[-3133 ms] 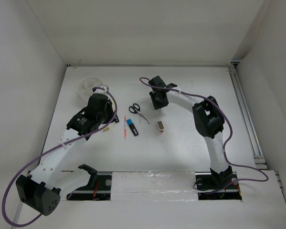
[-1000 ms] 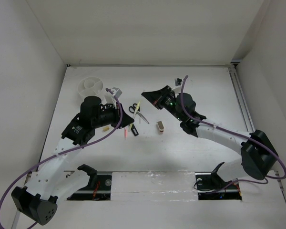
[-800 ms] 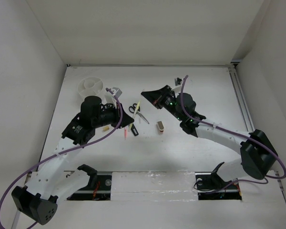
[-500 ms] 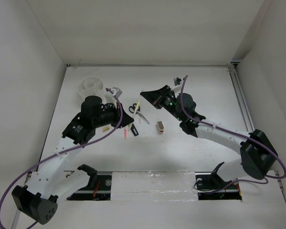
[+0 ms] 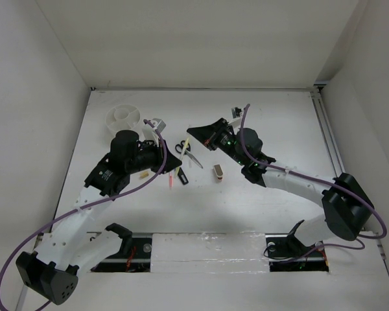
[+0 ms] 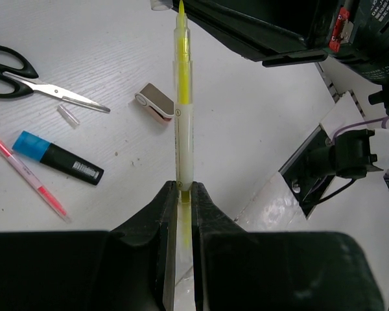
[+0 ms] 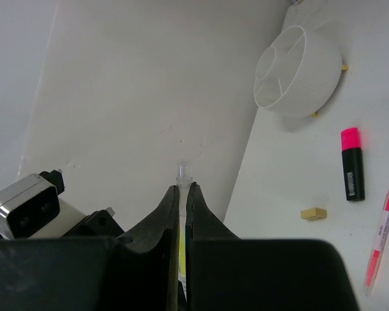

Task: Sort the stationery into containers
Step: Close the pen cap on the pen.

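Note:
My left gripper (image 5: 168, 160) (image 6: 183, 185) is shut on the lower end of a thin yellow pen (image 5: 187, 144) (image 6: 183, 110) and holds it above the table. My right gripper (image 5: 190, 131) (image 7: 183, 186) is shut on the pen's loose cap, and a clear tip (image 7: 183, 172) sticks out past its fingers. Below lie black-handled scissors (image 6: 23, 72), a blue highlighter (image 6: 58, 157), a pink pen (image 6: 29, 175) and a tan-grey block (image 5: 218, 171) (image 6: 157, 103). The white divided tub (image 5: 125, 117) (image 7: 298, 71) stands at the back left, with a pink highlighter (image 7: 352, 165) and a beige eraser (image 7: 313, 213) near it.
A small clear cap (image 6: 68, 115) lies beside the scissors' blades. White walls close in the table on the left, back and right. A metal rail (image 5: 334, 155) runs along the right edge. Both arms reach over the middle of the table.
Since 3.1 s ago the left gripper has lifted the yellow pen and the right arm has swung over. In the last half second the right gripper edged left toward the pen's tip.

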`<state>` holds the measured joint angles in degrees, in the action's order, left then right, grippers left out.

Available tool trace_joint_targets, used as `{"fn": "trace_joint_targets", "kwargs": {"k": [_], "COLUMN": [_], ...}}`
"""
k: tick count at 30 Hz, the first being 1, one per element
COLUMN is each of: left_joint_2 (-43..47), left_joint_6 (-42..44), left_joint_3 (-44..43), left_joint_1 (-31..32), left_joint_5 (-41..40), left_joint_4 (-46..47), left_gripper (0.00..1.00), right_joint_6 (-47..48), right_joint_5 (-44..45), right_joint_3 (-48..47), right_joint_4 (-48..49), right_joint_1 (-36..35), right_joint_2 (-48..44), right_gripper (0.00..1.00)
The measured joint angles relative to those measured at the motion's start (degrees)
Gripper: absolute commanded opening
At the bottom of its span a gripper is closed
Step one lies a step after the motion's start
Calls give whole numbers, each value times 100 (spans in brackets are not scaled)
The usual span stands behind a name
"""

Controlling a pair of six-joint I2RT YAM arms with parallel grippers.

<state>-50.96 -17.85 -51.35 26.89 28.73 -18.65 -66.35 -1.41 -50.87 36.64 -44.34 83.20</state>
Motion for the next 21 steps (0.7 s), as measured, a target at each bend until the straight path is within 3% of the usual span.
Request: {"fn": "trace_joint_targets", "kwargs": {"k": [21], "left_joint_2": [-4], "left_joint_6": [0], "left_joint_3": [0], "left_joint_1": [0], "left_joint_5": [-72], "left_joint_4": [-4], "left_gripper": [0], "right_joint_6": [-9], "right_joint_5": [52], "right_joint_3": [15], "right_joint_4": [24], "right_joint_1": [238], "right_joint_2": [-55], "right_gripper": [0]}}
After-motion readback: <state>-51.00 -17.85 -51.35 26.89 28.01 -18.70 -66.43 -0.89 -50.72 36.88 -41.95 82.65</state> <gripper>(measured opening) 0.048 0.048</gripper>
